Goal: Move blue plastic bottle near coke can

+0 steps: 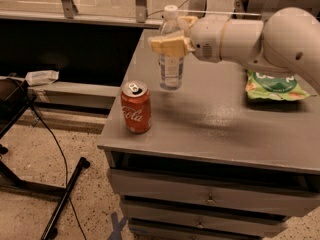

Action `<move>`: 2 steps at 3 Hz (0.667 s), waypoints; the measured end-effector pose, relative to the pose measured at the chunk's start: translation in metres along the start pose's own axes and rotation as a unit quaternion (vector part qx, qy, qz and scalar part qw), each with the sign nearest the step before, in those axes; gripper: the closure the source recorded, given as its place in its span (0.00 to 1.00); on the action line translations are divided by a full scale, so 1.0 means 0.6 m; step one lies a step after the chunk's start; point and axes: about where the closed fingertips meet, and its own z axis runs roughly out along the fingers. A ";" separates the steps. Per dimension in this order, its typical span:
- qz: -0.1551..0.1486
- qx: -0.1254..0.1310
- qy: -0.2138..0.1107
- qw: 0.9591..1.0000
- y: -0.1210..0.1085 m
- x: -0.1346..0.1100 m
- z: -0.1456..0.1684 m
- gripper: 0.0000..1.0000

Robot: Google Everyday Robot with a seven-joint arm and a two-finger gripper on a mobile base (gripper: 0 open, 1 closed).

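Pinched between the two tan fingers of the gripper (172,34): a clear bottle (171,71), upright, white cap on top. Gripped high up, just under the neck, with one finger (167,45) across the near side and the other at the far side. Fingers closed against the plastic, not spread beyond it.

Reaching in from the right: a thick white arm (260,34), level above the table top and passing over the far-right part of it.

Bottle over the far-left part of the grey table (220,124), with its base at or just above the surface (cannot tell whether touching). Faint shadow on the top right under it.

Nearer and a little left of the bottle: a red can (136,107), standing upright close to the near-left corner of the table, white script facing the camera, silver top with its tab showing. Can and bottle near each other but apart, bare grey top between them. Can clearly the shorter of the two.

On the right side of the table, partly under the arm: a green snack bag (274,86), lying flat, well apart from both the can and the bottle.

Below the table top: drawers (207,199) with small knobs.

On the speckled floor at the left: a black cable (55,149) and a black stand leg (65,199).
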 end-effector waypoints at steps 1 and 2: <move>0.014 -0.018 0.000 1.000 0.032 0.011 -0.024 0.85; 0.039 -0.028 -0.017 0.999 0.046 0.024 -0.043 0.63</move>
